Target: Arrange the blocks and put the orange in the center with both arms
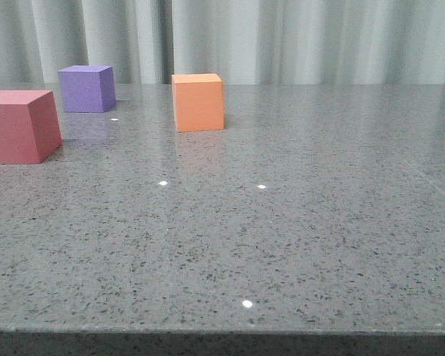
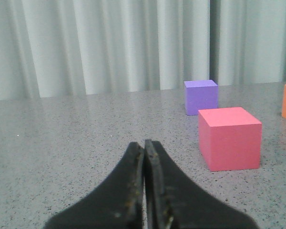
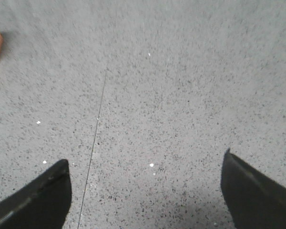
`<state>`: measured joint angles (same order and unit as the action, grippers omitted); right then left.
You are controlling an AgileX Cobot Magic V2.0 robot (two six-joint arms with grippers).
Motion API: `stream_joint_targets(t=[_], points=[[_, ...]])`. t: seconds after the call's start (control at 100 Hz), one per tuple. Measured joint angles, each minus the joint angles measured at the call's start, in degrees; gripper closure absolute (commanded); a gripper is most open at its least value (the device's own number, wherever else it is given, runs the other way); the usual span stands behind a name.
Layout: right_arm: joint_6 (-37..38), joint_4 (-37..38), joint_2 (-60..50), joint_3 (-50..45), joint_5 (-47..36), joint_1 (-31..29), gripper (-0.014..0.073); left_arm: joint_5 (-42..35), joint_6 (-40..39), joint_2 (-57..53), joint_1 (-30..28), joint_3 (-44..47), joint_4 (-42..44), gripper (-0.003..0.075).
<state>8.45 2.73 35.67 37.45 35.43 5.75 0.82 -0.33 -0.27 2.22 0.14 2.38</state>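
My left gripper (image 2: 144,191) is closed and empty, my right gripper (image 3: 145,191) spread wide; I should straddle the orange cube (image 1: 198,101) squarely.

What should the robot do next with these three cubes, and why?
Probably send the right pincer, already open over bare tabletop, toward the orange cube. That cube stands free, apart from the purple cube and red cube. The left pincer is shut and holds nothing.
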Motion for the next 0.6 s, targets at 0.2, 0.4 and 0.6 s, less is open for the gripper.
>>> stream_joint_targets(t=[0.2,0.4,0.6], points=[[0.0,0.0,-5.1,-4.8,-8.3,0.0,-0.0031,0.0,0.0,0.0,0.0,0.0,0.0,0.0741],[-0.1,0.0,-5.1,-5.4,-9.2,0.0,0.0162,0.0,0.0,0.0,0.0,0.0,0.0,0.0741],[-0.1,0.0,-5.1,-5.4,-9.3,0.0,0.0637,0.0,0.0,0.0,0.0,0.0,0.0,0.0741]])
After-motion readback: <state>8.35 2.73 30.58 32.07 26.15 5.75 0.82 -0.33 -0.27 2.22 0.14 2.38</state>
